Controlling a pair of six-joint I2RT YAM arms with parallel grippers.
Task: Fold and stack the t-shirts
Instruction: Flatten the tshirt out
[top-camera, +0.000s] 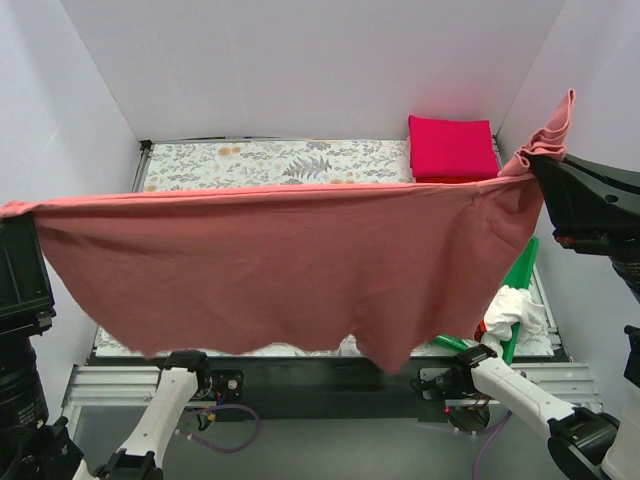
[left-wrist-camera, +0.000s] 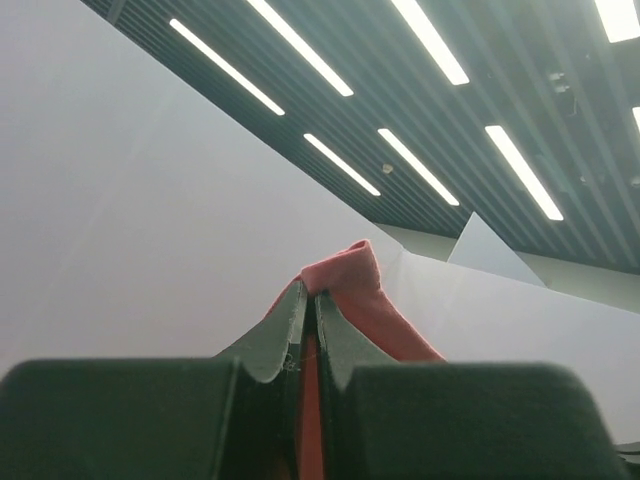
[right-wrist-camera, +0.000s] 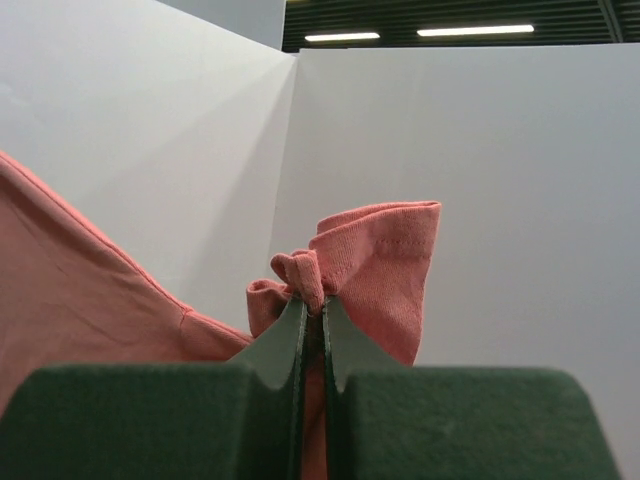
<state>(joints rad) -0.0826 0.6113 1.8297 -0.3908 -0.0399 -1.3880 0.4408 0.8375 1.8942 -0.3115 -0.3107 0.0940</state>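
The salmon-red t-shirt (top-camera: 280, 270) hangs like a curtain across the middle of the top view, stretched between the left pincer (left-wrist-camera: 311, 295) and right pincer (right-wrist-camera: 312, 305), each clamped on a corner. Above it a strip of desk (top-camera: 260, 162) lies bare at upper centre. Folded t-shirts (top-camera: 452, 147) fill the upper right. A green tray (top-camera: 520, 275) and white cloth (top-camera: 512, 312) crowd the lower right, and white walls (top-camera: 90, 90) close the sides and back.

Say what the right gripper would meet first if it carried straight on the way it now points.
Beyond the salmon t-shirt pinched in the right gripper, probably the white wall panel; its distance is unclear.
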